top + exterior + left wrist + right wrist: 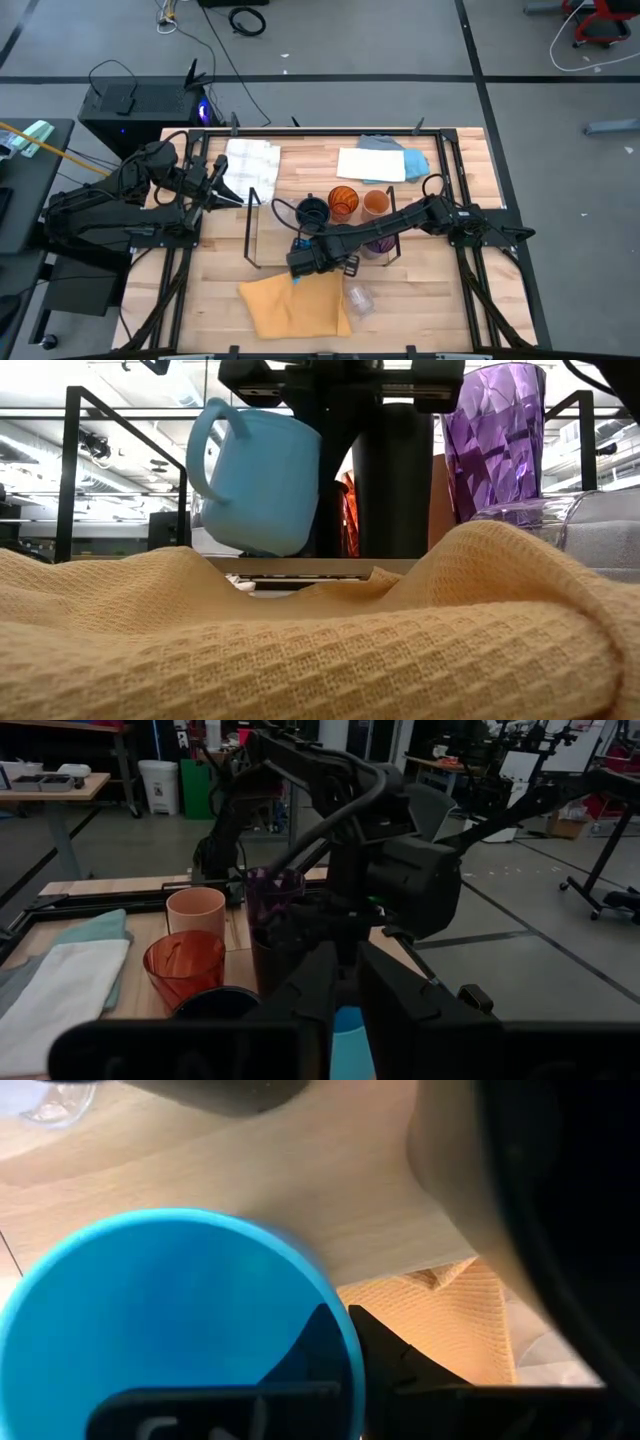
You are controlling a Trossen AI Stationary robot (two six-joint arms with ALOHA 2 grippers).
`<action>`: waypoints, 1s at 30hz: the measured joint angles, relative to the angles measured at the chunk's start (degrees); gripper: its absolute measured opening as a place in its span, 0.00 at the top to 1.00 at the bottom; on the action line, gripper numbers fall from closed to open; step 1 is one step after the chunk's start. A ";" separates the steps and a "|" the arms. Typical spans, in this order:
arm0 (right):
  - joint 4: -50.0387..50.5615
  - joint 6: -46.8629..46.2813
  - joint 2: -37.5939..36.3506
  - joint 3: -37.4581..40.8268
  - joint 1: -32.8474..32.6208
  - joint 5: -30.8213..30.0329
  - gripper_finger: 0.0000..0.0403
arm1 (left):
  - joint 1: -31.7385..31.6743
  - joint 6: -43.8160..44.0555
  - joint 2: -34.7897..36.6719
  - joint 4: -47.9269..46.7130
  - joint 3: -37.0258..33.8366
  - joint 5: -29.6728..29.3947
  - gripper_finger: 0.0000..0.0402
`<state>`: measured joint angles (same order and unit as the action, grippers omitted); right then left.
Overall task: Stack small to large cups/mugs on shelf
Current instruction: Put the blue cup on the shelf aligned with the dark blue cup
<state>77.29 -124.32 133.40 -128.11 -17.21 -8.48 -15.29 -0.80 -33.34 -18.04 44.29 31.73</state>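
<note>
Low view shows our right gripper (330,460) clenched on the blue mug's (262,475) rim, lifted just in front of the shelf above the yellow cloth (300,640); we should keep it level while carrying to the shelf (270,225); left gripper (222,185) waits, nearly closed, empty.

Robotics lab: worktables (55,788), cabled floor (330,40)

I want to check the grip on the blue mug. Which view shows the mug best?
The low view: the blue mug hangs tilted, handle and side plain. The right wrist view shows only its open mouth; the left wrist view a sliver of rim; the high view barely a blue speck under the right gripper.
</note>
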 joint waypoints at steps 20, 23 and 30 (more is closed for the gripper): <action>-2.36 0.43 0.20 0.11 0.22 -2.22 0.98 | -0.02 0.00 0.02 -0.02 0.00 0.00 0.89; -2.32 0.08 0.20 0.09 0.22 -2.22 0.98 | 0.00 0.00 0.02 -0.02 0.00 0.00 0.89; -2.14 -0.11 0.20 0.09 0.30 -2.48 0.98 | 0.00 0.00 0.02 -0.02 0.00 0.00 0.88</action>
<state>75.15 -124.43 133.60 -128.03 -16.91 -10.96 -15.29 -0.80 -33.32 -18.06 44.29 31.73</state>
